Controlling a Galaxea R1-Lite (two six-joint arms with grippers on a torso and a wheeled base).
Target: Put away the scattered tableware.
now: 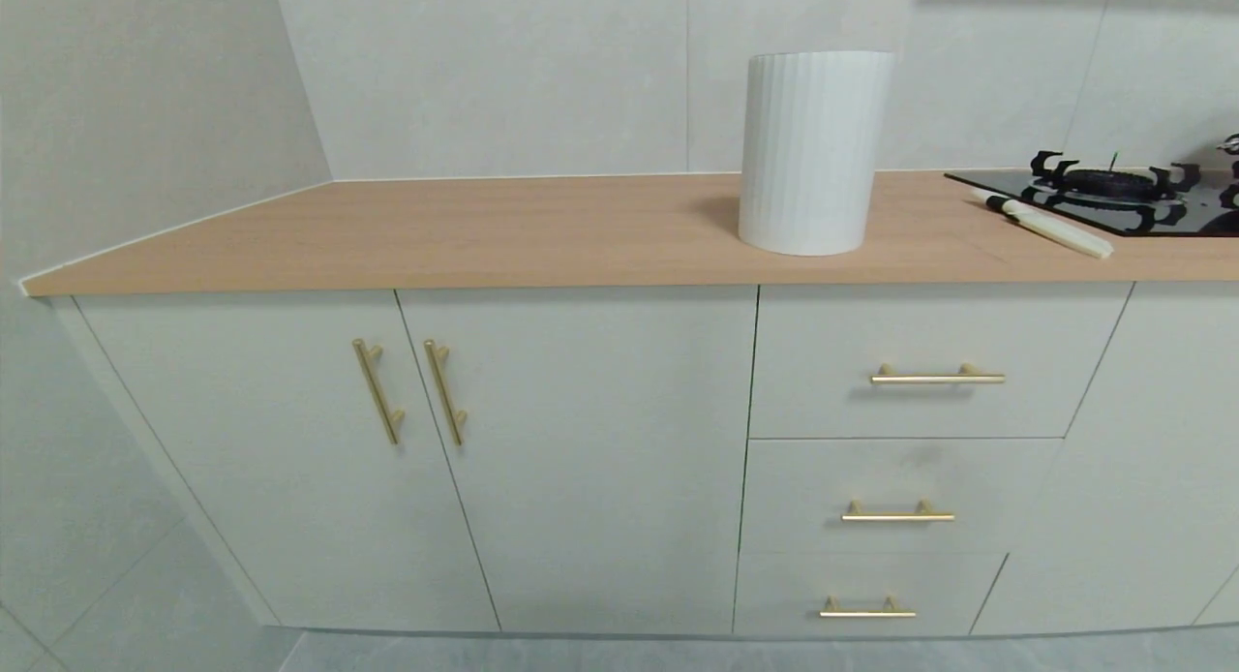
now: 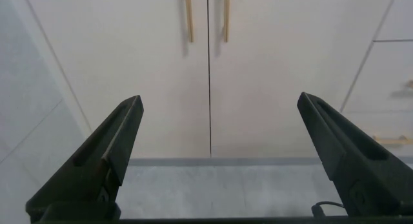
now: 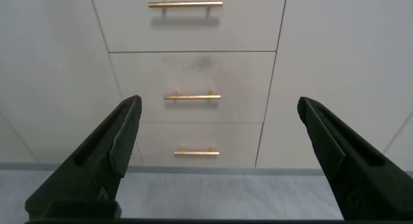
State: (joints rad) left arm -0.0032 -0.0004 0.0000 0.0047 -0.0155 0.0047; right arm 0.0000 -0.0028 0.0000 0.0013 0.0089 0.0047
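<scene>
Black left gripper (image 2: 219, 97) faces cabinet doors (image 2: 277, 82), right gripper (image 3: 219, 99) faces drawers (image 3: 193, 72); both apparently low, jaws spread.

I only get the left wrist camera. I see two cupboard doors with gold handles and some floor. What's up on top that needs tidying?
Observer: On the wooden counter a tall white ribbed holder stands upright.
Operator: Is any tableware lying around?
Observer: Yes, one long cream utensil with a black end lies flat on the counter between the holder and the stove, black end at the stove's edge.
Operator: What's happening on my right side?
Observer: The right hand is open, holds nothing, and faces a stack of three drawers.
</scene>
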